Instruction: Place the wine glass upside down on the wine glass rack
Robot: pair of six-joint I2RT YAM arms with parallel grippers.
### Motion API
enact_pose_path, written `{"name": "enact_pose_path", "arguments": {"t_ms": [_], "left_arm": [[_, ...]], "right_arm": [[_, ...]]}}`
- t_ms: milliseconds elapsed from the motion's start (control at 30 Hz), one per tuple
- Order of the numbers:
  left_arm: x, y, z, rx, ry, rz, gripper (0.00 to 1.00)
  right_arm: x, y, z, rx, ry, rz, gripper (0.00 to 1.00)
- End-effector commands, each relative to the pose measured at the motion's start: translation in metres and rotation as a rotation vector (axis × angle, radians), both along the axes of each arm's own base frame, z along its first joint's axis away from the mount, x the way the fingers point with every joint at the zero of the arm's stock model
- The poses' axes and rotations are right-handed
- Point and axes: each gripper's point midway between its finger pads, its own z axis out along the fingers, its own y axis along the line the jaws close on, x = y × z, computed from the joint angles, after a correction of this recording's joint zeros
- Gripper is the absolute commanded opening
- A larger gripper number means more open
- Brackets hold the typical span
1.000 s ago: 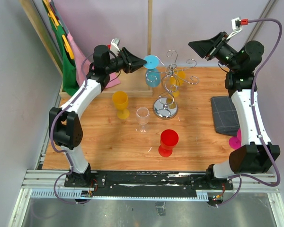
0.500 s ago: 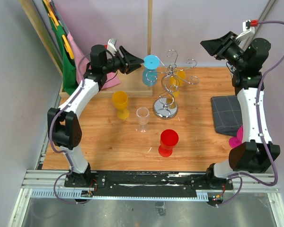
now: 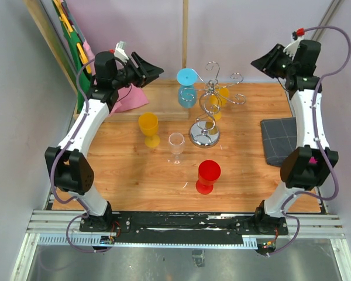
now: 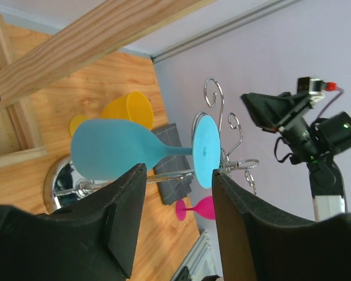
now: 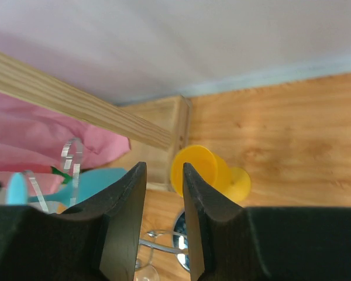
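Note:
The chrome wine glass rack [image 3: 210,108] stands on its round mirrored base at the back middle of the table. A blue wine glass [image 3: 188,89] hangs upside down on its left arm, foot on top. An orange glass [image 3: 221,97] stands on the table on the far side. My left gripper [image 3: 147,69] is open and empty, held left of the blue glass and apart from it. In the left wrist view the blue glass [image 4: 108,155] lies beyond the open gripper [image 4: 176,175]. My right gripper [image 3: 261,62] is raised at the back right, slightly open and empty; the right wrist view [image 5: 164,170] shows nothing between its fingers.
A yellow glass [image 3: 148,129], a clear glass [image 3: 176,145] and a red glass [image 3: 208,175] stand upright on the table in front of the rack. A pink glass [image 3: 291,173] stands at the right edge beside a grey cloth [image 3: 279,140]. A wooden tray [image 3: 155,105] and pink cloth [image 3: 128,98] lie back left.
My left gripper has drawn back to the left, away from the blue glass, which stays hanging on the rack. My right arm has swung down and back to the right.

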Motion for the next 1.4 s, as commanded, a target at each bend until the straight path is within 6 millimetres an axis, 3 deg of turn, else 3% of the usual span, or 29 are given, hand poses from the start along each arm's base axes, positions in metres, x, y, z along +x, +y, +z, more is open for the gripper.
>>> {"name": "enact_pose_path", "arguments": {"t_ms": [0,167,533,867,1367], "left_arm": [[-0.006,0.013,0.029,0.033,-0.087,0.042,0.53],[-0.007,0.015,0.028,0.035,-0.082,0.045,0.53],[-0.008,0.019,0.029,0.041,-0.084,0.052,0.53],[-0.01,0.019,0.026,0.048,-0.08,0.053,0.53],[-0.014,0.02,0.02,0.051,-0.07,0.054,0.53]], "right_arm": [[0.006,0.002,-0.053,-0.097,0.167,0.017,0.33],[0.013,0.023,-0.097,-0.145,0.301,0.078,0.33],[0.013,0.054,-0.163,-0.225,0.466,0.161,0.33],[0.016,0.059,-0.19,-0.288,0.522,0.167,0.33],[0.03,0.069,-0.213,-0.312,0.553,0.167,0.33]]}}
